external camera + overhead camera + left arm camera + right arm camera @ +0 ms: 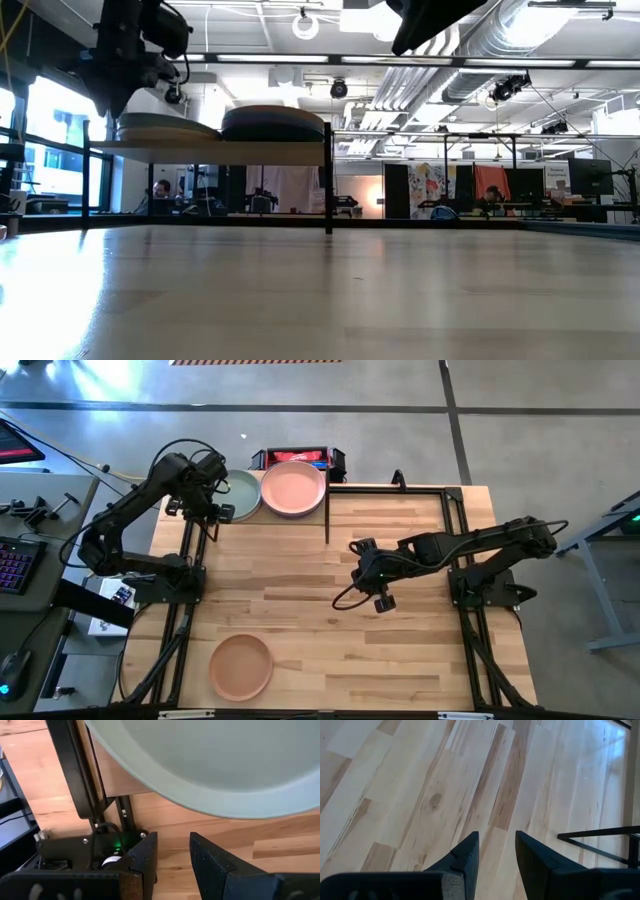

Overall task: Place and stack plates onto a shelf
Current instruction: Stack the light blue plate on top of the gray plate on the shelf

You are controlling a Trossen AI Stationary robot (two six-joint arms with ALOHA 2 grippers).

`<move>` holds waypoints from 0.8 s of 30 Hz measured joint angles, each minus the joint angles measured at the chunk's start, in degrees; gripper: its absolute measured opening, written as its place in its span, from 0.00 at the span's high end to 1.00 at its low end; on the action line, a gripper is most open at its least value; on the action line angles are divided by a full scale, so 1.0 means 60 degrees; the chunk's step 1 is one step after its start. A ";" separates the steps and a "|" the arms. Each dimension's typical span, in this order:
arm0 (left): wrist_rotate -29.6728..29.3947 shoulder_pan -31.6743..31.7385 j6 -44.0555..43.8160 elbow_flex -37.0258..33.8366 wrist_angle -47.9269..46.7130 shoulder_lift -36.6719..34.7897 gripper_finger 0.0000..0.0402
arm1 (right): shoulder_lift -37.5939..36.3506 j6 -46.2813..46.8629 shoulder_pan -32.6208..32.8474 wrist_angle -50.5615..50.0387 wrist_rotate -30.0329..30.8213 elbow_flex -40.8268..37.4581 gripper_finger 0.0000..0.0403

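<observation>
The left gripper's fingers (172,862) stand apart and empty just beside the grey-green plate (240,495) on the shelf (215,152), a pink plate (293,488) alongside, while the right fingers (495,857) gape over bare mid-surface (400,660) and a peach plate (241,666) lies near the front-left edge.

one camera looks straight down on the bench (400,620), one level across it, both sharing the shelf (210,151); wrist cameras sit close above the wood.

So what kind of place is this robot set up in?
Probably a robotics lab or workshop: exposed ceiling ducts overhead, workstations with people beyond the table, and a keyboard beside the wooden table.
</observation>
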 joint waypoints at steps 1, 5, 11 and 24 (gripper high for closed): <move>0.0000 0.0000 0.0000 0.0000 0.0008 -0.0073 0.74 | 0.0000 0.0001 -0.0024 -0.0002 -0.0001 0.0000 0.74; 0.0000 0.0008 -0.0022 0.0000 -0.0003 -0.0512 0.74 | 0.0000 0.0004 -0.0093 -0.0036 -0.0005 0.0003 0.74; -0.0226 0.0152 -0.0025 0.0000 0.0612 -0.1147 0.74 | 0.0000 0.0004 -0.0220 0.0041 -0.0016 0.0004 0.74; -0.0358 0.0149 -0.0190 0.0007 0.0991 -0.1006 0.74 | 0.0029 -0.0004 -0.0220 0.0193 -0.0089 0.0011 0.74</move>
